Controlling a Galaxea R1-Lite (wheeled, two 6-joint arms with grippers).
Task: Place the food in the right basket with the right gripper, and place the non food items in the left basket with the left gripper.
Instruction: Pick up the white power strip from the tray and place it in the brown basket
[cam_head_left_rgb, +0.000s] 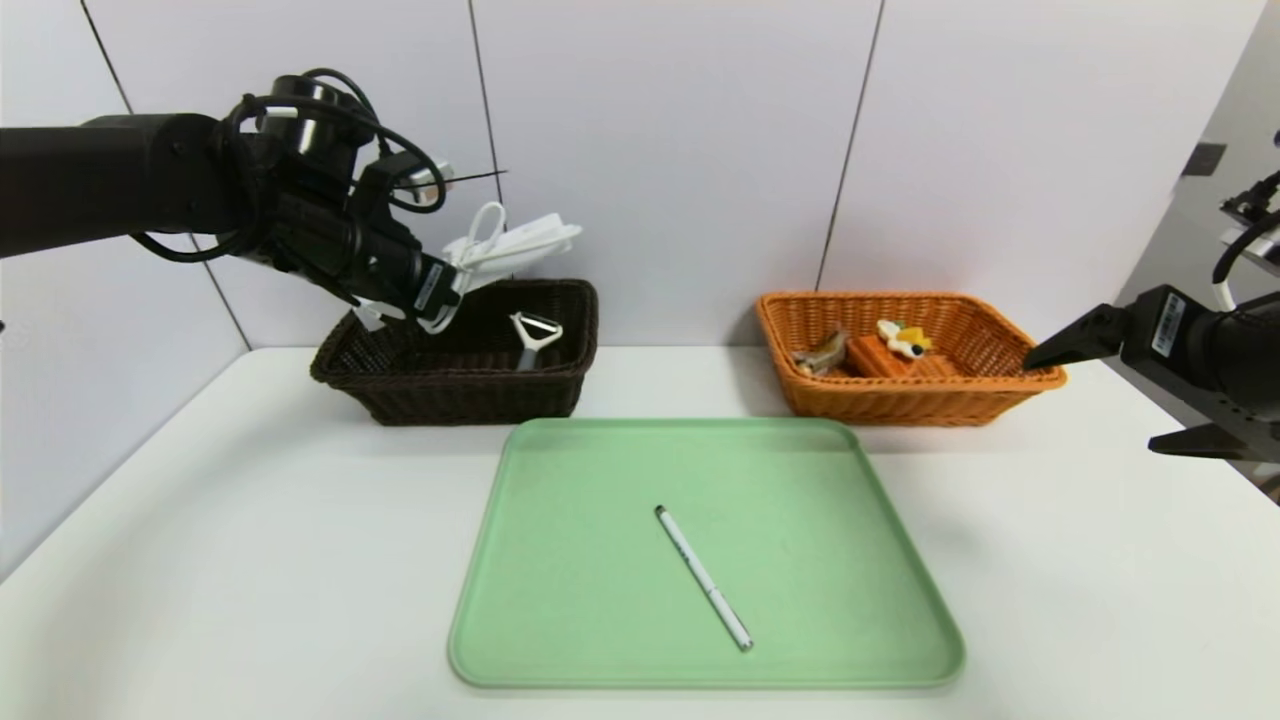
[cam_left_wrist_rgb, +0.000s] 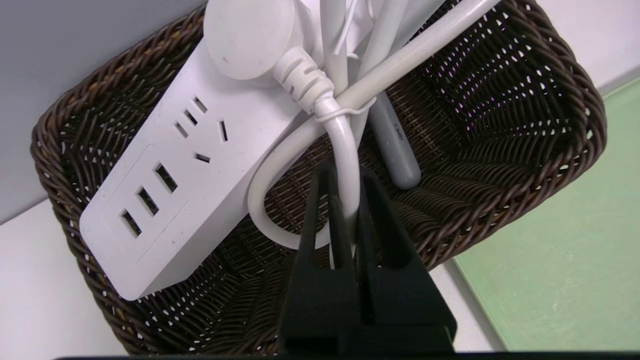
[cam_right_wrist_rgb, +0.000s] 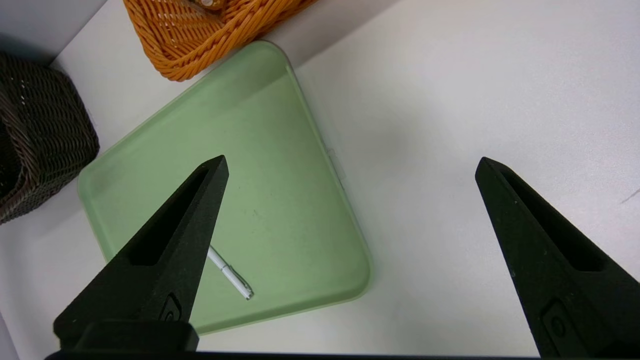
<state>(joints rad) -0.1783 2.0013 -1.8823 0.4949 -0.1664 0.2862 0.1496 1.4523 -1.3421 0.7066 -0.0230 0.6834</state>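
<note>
Left gripper (cam_left_wrist_rgb: 345, 220) clenches the power strip's cord (cam_left_wrist_rgb: 345, 150) above the dark basket (cam_left_wrist_rgb: 550, 150); right gripper (cam_right_wrist_rgb: 350, 170) gapes.

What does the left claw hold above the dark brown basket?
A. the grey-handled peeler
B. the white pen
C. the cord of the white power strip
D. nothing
C: the left claw is shut on the white cord of the power strip, which hangs over the dark brown basket; the pen lies on the green tray.
</note>
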